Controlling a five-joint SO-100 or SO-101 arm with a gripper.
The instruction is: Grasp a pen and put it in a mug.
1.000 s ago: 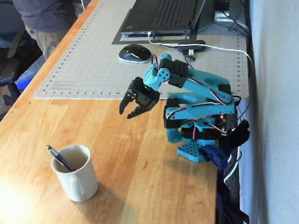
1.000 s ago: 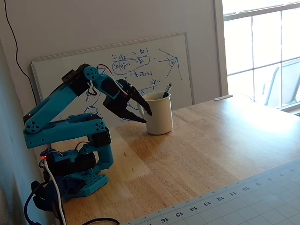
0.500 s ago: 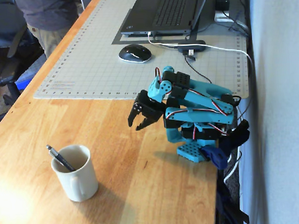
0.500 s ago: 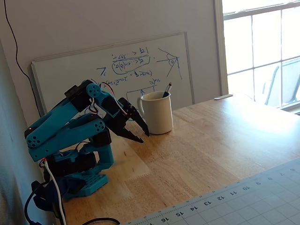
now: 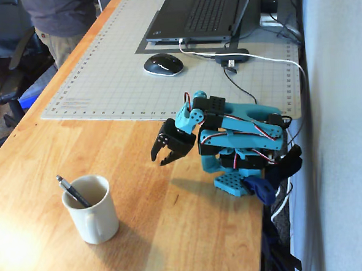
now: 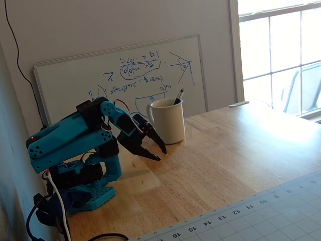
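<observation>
**Pen in the mug, arm folded near its base**

In the first fixed view I see the pen point(image 5: 72, 193) standing slanted inside the mug point(image 5: 93, 209), its top poking out over the rim. The mug sits on the bare wood of the table point(image 5: 175, 234), well apart from my arm. The pincer point(image 5: 160, 159) hangs empty, jaws parted, close to the base.

In the other fixed view the mug point(image 6: 169, 122) is upright in front of the whiteboard point(image 6: 75, 75), the pen point(image 6: 178, 96) leaning out of it. The pincer point(image 6: 159, 154) points down towards the table, spread open and holding nothing. I judge the placing done; only parking the arm seems left.
</observation>
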